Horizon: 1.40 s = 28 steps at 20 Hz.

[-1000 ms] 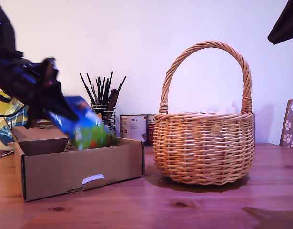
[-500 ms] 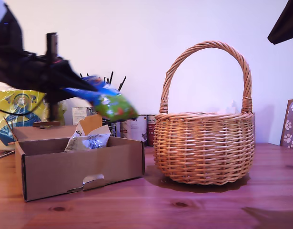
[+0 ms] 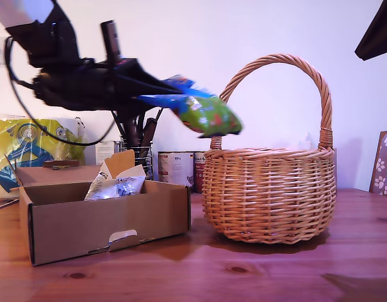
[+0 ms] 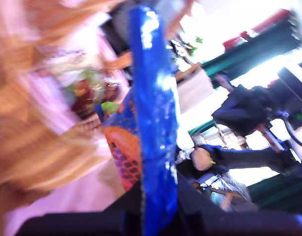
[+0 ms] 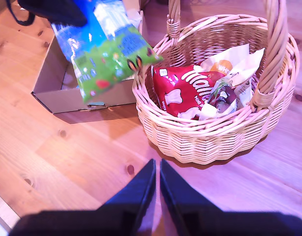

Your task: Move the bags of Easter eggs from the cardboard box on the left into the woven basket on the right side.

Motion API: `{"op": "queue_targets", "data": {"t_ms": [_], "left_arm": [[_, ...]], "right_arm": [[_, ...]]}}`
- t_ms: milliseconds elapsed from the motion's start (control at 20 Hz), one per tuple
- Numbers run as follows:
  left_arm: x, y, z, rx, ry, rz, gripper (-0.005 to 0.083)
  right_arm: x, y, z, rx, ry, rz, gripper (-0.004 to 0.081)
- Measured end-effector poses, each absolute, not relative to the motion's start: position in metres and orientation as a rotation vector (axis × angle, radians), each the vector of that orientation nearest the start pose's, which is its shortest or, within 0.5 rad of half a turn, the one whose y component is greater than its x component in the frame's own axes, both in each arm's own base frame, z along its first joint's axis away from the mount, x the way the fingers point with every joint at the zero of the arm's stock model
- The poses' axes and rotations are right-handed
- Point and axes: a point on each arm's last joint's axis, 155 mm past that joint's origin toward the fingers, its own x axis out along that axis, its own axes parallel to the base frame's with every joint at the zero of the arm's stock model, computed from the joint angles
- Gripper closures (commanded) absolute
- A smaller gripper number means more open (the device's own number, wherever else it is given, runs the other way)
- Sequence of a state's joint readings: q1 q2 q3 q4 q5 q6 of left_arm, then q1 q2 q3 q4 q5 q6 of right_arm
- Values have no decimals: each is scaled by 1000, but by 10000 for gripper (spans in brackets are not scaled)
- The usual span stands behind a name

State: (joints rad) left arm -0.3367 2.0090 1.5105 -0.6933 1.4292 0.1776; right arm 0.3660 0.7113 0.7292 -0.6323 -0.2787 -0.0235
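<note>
My first gripper (image 3: pixel 152 93) is shut on a shiny blue bag of Easter eggs with a green printed face (image 3: pixel 202 113). The bag hangs in the air beside the arched handle of the woven basket (image 3: pixel 269 195), over its rim on the exterior view's left. The first wrist view shows the blue bag (image 4: pixel 151 123) edge-on in the jaws, amid blur. A silvery-white packet (image 3: pixel 114 187) lies in the cardboard box (image 3: pixel 105 220). My second gripper (image 5: pixel 157 169) hovers high above the table, shut and holding nothing, looking down on the bag (image 5: pixel 104 49) and the basket (image 5: pixel 200 142).
The basket holds a red bag (image 5: pixel 182 91) and pale wrappers (image 5: pixel 229 73). Behind the box stand a wire pencil holder (image 3: pixel 138 135), tins (image 3: pixel 177 167) and a yellow-and-blue plastic bag (image 3: pixel 29 151). A dark arm part (image 3: pixel 375 31) hangs at the exterior view's upper right.
The first gripper has lifted the blue bag out of the box and carried it toward the exterior view's right, up to the basket handle. The silvery packet now shows in the box.
</note>
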Motion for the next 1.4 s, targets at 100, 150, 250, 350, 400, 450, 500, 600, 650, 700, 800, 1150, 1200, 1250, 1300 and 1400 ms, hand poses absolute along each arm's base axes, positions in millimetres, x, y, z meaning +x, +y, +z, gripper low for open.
{"op": "queue_targets", "data": {"t_ms": [100, 150, 250, 350, 400, 450, 500, 600, 650, 700, 800, 1150, 1200, 1250, 1300, 1400], "left_arm": [[333, -321, 186, -522, 991, -1583, 796], [339, -328, 182, -489, 982, -1553, 797], [350, -344, 179, -448, 963, -1492, 797], [361, -362, 179, -423, 928, -1428, 797], [366, -369, 178, -404, 910, -1399, 797], [370, -374, 175, -389, 904, -1357, 797], [372, -380, 171, -369, 899, -1322, 797], [376, -388, 162, -324, 890, -1255, 797], [378, -393, 160, -302, 876, -1228, 797], [380, -397, 158, -280, 860, -1200, 797], [382, -407, 152, -232, 835, -1142, 797], [367, -420, 137, -173, 876, -1089, 541], [367, -415, 134, -167, 891, -1077, 492], [369, -410, 132, -167, 905, -1063, 435], [373, -404, 133, -169, 907, -1048, 380], [378, -396, 143, -172, 888, -1037, 340]], "right_arm": [[227, 141, 198, -49, 622, 631, 775], [227, 141, 198, -50, 625, 631, 775], [226, 141, 197, -50, 631, 631, 775], [226, 141, 195, -50, 636, 630, 775], [225, 141, 195, -50, 638, 630, 775], [225, 140, 195, -50, 641, 630, 775], [225, 140, 194, -50, 644, 630, 775], [224, 140, 194, -50, 646, 630, 775], [224, 140, 193, -51, 651, 629, 775], [223, 140, 192, -51, 652, 629, 775], [223, 140, 192, -51, 652, 629, 775], [224, 140, 193, -51, 651, 630, 775], [224, 140, 192, -51, 652, 630, 775], [224, 140, 193, -51, 651, 630, 775], [224, 140, 192, -51, 652, 630, 775], [224, 140, 193, -52, 651, 630, 775]]}}
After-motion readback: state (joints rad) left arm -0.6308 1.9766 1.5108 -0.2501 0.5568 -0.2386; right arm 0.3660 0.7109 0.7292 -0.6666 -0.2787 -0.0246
